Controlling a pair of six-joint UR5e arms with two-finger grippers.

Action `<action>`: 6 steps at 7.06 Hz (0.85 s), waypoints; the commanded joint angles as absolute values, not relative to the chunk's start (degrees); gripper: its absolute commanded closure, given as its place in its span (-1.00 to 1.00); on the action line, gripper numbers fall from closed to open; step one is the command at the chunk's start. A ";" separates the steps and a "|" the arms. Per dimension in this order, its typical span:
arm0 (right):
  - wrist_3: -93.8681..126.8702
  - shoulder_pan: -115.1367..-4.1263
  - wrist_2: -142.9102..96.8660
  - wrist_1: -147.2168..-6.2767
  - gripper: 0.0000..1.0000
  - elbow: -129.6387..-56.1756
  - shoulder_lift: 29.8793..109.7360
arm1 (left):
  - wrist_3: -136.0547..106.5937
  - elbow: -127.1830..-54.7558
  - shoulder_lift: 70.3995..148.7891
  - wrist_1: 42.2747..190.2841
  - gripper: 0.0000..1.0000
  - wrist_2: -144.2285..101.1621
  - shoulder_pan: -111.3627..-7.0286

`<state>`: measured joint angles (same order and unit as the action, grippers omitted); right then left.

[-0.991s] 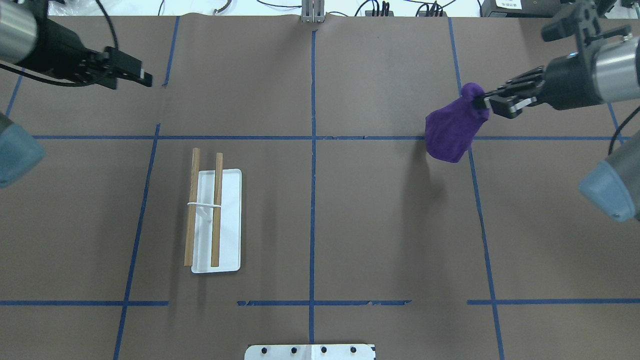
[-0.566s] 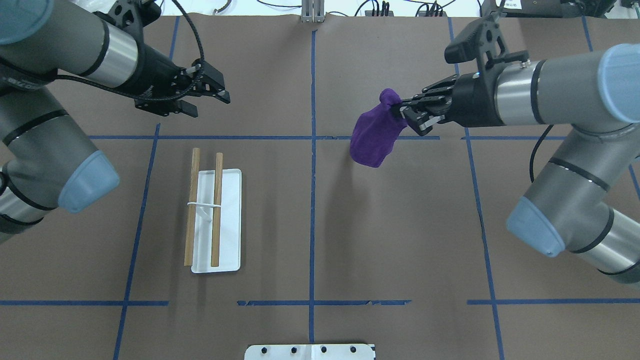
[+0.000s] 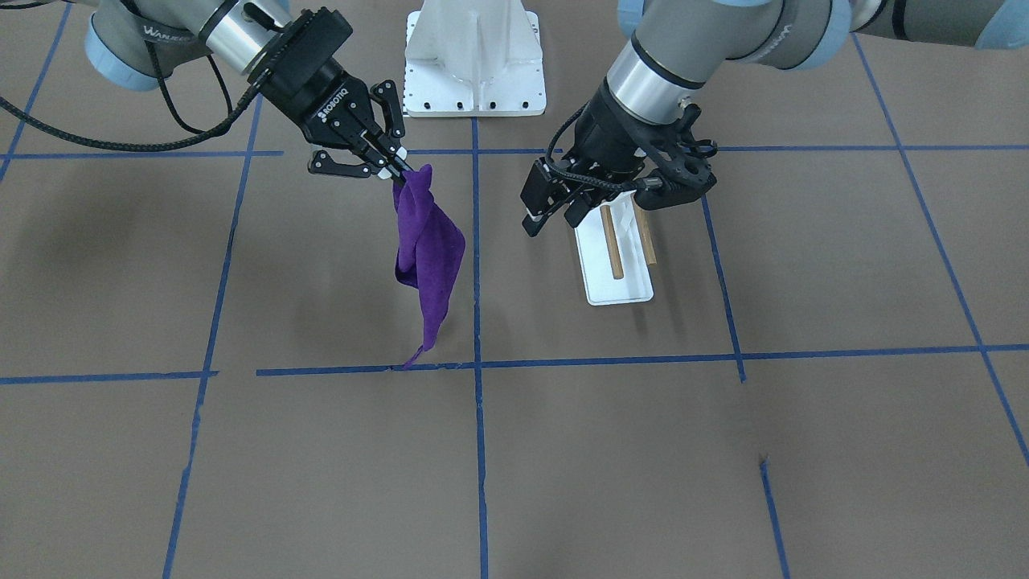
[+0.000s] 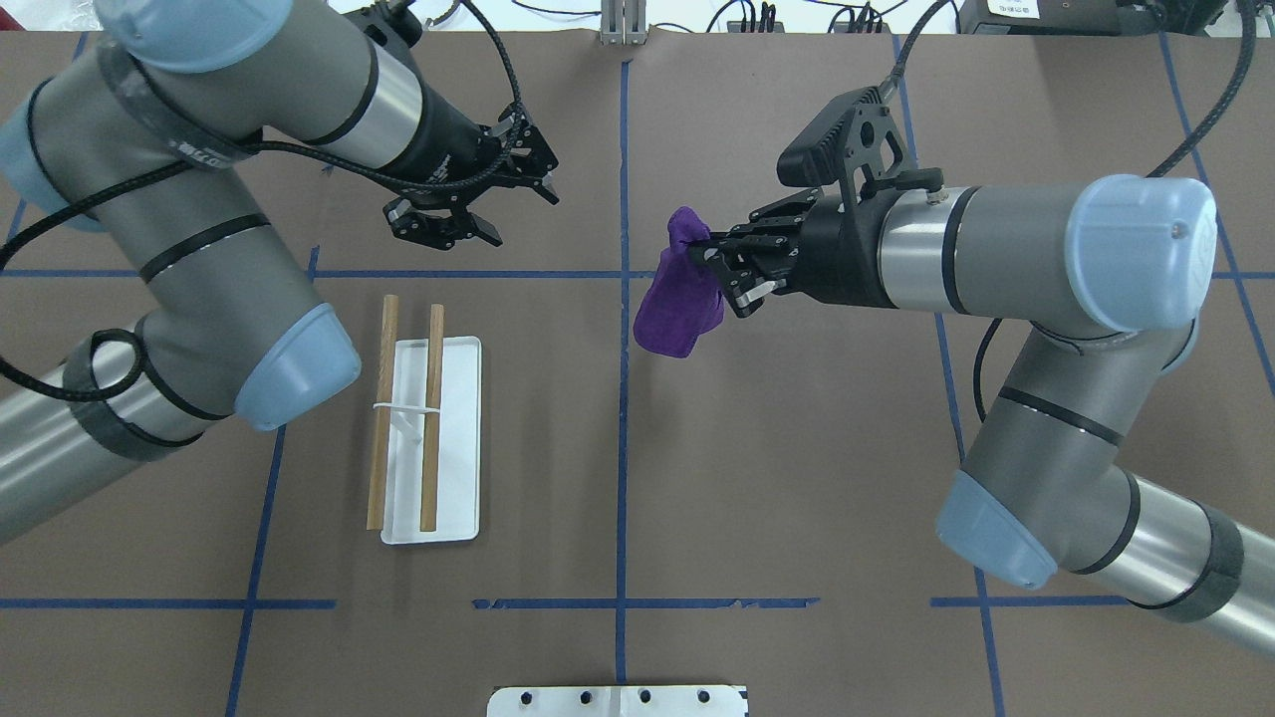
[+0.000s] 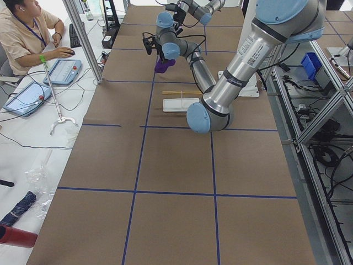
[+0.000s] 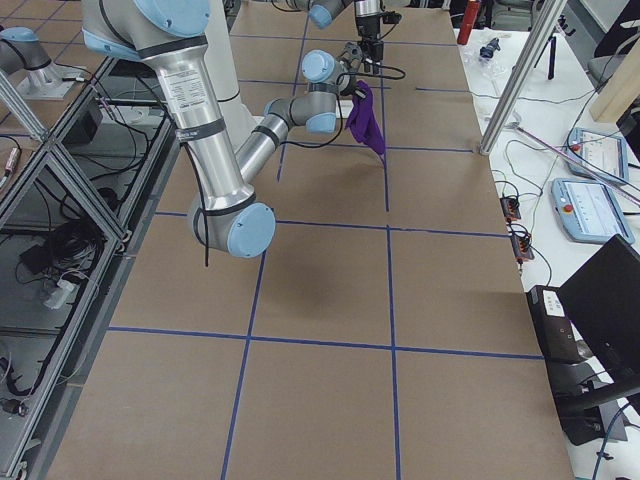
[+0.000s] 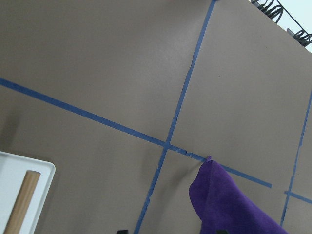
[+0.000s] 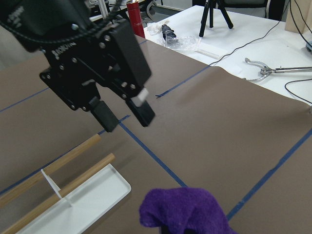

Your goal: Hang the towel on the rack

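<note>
The right gripper point(image 4: 713, 261) is clamped on the top bunch of the purple towel point(image 4: 677, 304), its jaws pinched together on the cloth. The towel hangs straight down from it in a long fold, up in the air near the middle blue tape line point(image 4: 622, 448), on the right arm's side of it. Its lowest corner comes down close to the brown-papered table point(image 4: 797, 448); I cannot tell whether it touches.

The left gripper point(image 4: 513, 211) is held in the air with its 2 fingers point(image 4: 479, 235) spread wide and nothing between them. It points toward the towel, a clear gap away from it.

The towel rack point(image 4: 453, 438) stands on the left arm's half of the table: a white tray base carrying 2 wooden rods point(image 4: 431, 428) side by side on a thin white support. Both rods are bare. The rack is well apart from the towel, and the empty gripper hovers near one end of it without touching it.
</note>
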<state>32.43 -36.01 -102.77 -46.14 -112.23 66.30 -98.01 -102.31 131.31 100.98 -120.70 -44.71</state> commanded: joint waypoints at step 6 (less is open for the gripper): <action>32.34 -32.26 -99.93 -46.49 1.00 -113.82 62.93 | -100.46 -98.88 134.47 100.55 -0.26 -118.48 -38.23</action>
<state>32.34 -32.37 -99.93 -46.49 -113.54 62.91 -100.54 -98.92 134.50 100.44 -118.66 -38.60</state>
